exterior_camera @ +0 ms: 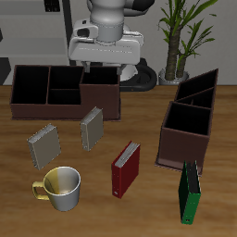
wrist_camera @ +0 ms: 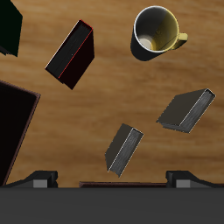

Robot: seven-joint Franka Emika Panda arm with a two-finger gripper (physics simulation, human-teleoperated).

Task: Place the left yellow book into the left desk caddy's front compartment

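The left yellow book (exterior_camera: 91, 127) is a thin grey-tan speckled hardback standing on the table just in front of the wide brown caddy; it also shows in the wrist view (wrist_camera: 122, 148). Its twin (exterior_camera: 43, 144) stands nearer the mug and shows in the wrist view too (wrist_camera: 185, 110). The left desk caddy (exterior_camera: 189, 121) is a dark maroon box with tall walls and sloped rear panels; one edge of it shows in the wrist view (wrist_camera: 12, 128). My gripper (exterior_camera: 104, 61) hangs high above the wide caddy's back, open and empty, with its fingers (wrist_camera: 39, 179) spread wide.
A wide, low four-compartment brown caddy (exterior_camera: 65, 90) stands at the back. A red book (exterior_camera: 125, 168), a green book (exterior_camera: 190, 193) and a white-and-yellow mug (exterior_camera: 60, 188) stand near the table's front edge. A potted plant (exterior_camera: 176, 37) stands behind the table.
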